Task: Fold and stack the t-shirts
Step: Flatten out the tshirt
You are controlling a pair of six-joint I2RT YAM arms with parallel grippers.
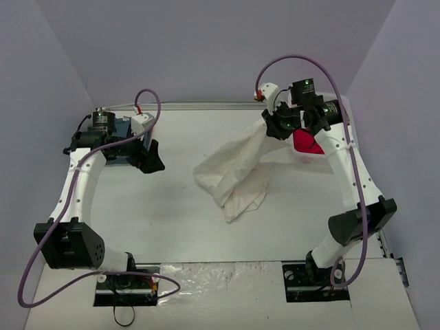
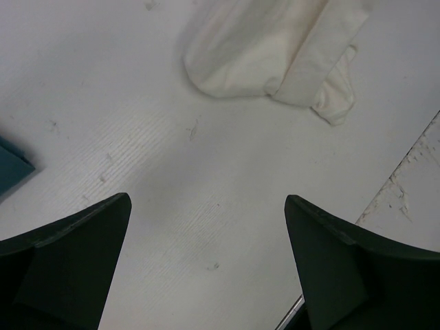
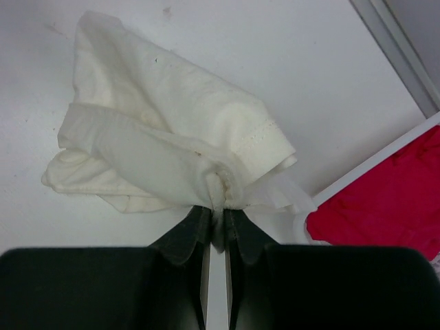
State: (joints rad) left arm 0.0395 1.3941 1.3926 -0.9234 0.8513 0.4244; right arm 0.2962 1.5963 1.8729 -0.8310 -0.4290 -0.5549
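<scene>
Top external view: logged the cream-white t-shirt [image 1: 234, 172] in a crumpled heap right of centre on the table [image 1: 172, 220], one end drawn up in a taut band toward the far right corner. Traced that raised end to the right gripper [image 1: 273, 128], held above the tabletop. Confirmed from the right wrist view: jaws pressed nearly together, pinching a gathered knot of the cream cloth between the fingertips. Saw the rest of the shirt spreading away onto the table, hem stitching visible along one fold.

Spotted the red t-shirt [image 1: 307, 143] just beside and below that gripper, lying inside a white basket [image 3: 371, 163] at the far right. Saw only part of it, so could not tell whether folded.

Found the left gripper [image 1: 152, 161] at the far left, well apart from the cream shirt, jaws spread wide, nothing between them. Checked the left wrist view: bare tabletop between the two dark fingers [image 2: 75, 254], cream shirt lying beyond them toward the top of the frame, not touched.

Noted the teal-blue t-shirt [image 1: 124, 137] under the left arm near the far left edge, mostly hidden by the arm. Caught only a corner of it at the left margin of the left wrist view. Could not make out its shape.
</scene>
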